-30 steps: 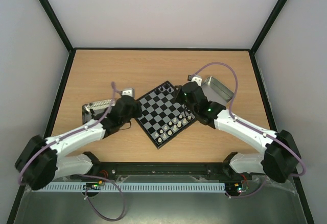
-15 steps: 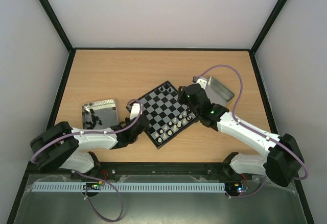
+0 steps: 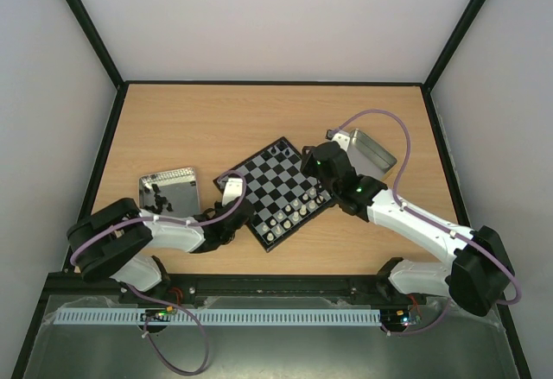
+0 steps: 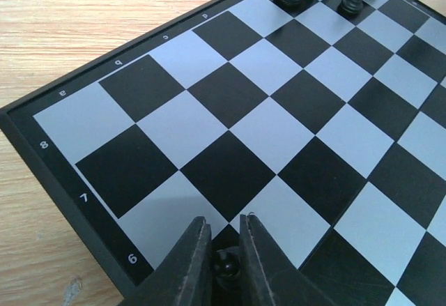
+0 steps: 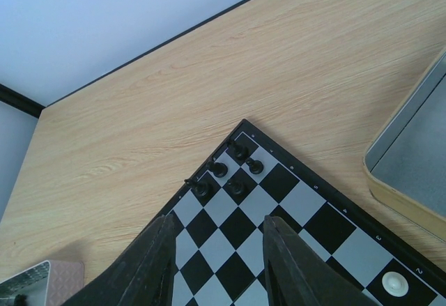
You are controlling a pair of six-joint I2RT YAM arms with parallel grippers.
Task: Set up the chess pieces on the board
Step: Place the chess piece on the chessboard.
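**Left jaws.** Nearly pressed together, pinching a black pawn (image 4: 224, 263) by its head. The pawn hangs low over the board (image 4: 230, 111), at the edge square just past the rank mark 6. It is not possible to tell whether its base touches the square.

**Change.** One second ago the left arm already reached the board's left corner, beside the left tin (image 3: 168, 180), which holds the spare black pieces. It has since shifted only slightly, along the near-left edge of the board. Judged from this, pick-up and transfer are done and placement is in hand.

**Right jaws.** Spread, with nothing between them, above the right side of the board. They are almost unmoved, with the right tin (image 5: 418, 159) just beside.

**Status.** A few black pieces (image 5: 226, 173) cluster at the far corner and the white pieces (image 3: 289, 215) line the near-right edge. Most black squares remain unfilled.

**Next.** Seat the pawn upright within its square, then release it.
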